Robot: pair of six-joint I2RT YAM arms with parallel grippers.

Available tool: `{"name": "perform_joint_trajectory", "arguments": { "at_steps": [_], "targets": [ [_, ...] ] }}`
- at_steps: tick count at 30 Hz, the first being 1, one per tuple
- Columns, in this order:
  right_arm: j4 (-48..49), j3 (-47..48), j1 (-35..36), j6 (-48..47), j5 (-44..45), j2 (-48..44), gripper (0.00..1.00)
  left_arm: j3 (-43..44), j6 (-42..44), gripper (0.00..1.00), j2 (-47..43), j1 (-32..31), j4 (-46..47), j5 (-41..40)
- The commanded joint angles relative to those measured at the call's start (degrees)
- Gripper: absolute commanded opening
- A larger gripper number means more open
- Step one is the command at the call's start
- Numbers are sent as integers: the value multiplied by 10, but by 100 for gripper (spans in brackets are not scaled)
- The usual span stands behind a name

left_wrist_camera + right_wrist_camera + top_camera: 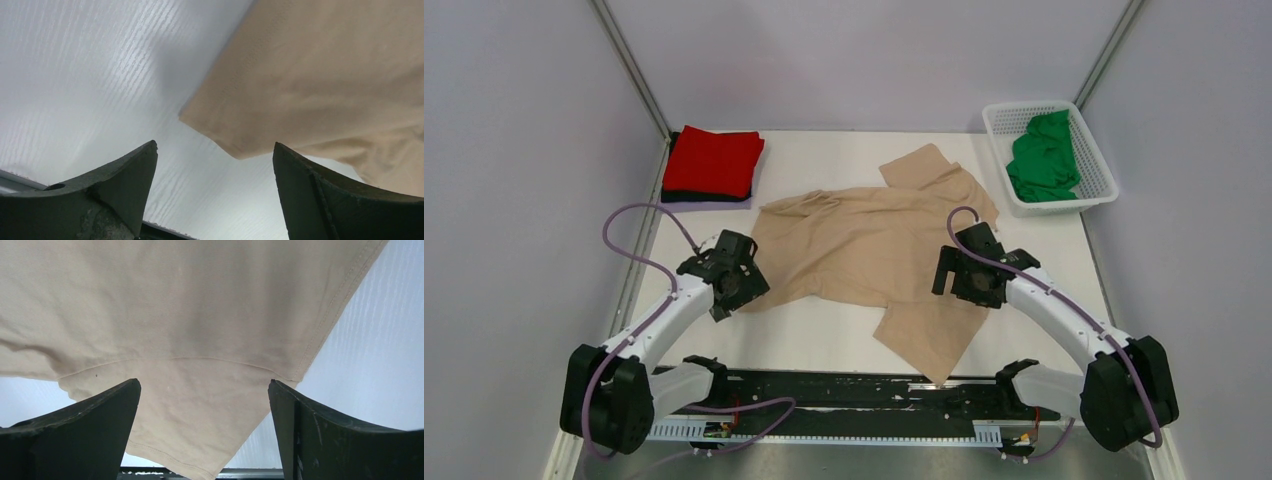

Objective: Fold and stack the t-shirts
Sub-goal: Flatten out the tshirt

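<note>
**Tan shirt spread out, both grippers empty**

The white table [824,335] takes up most of the enclosure. The tan t-shirt [874,250] lies loosely across its middle, rumpled. One part reaches toward the near edge and a sleeve points toward the far side.

At the far right stands the white lattice basket [1104,190] with the green t-shirt [1044,158] bunched inside. In the far left corner the red t-shirt [714,160] sits folded on top of a dark t-shirt [704,197].

The left gripper [215,150] hovers at the tan shirt's left edge. Its jaws are spread wide with nothing between them, and a corner of the cloth lies just beyond. The right gripper [204,385] hangs over the shirt's right side, also wide apart and empty.
</note>
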Motion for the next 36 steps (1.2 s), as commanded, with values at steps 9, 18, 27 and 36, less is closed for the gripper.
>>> {"name": "perform_joint_trajectory", "arguments": {
  "at_steps": [9,18,27,36],
  "targets": [
    [-3,11,2,4,5,-16,100,-49,-86,67,84,42,130,41],
    [-4,11,3,9,11,-4,100,-23,-59,21,164,43,160,65],
    [-80,38,10,17,-5,-15,100,8,-28,0,137,43,131,27],
    [-171,35,203,113,-84,-4,92,6,-10,0,88,43,85,-6]
  ]
}}
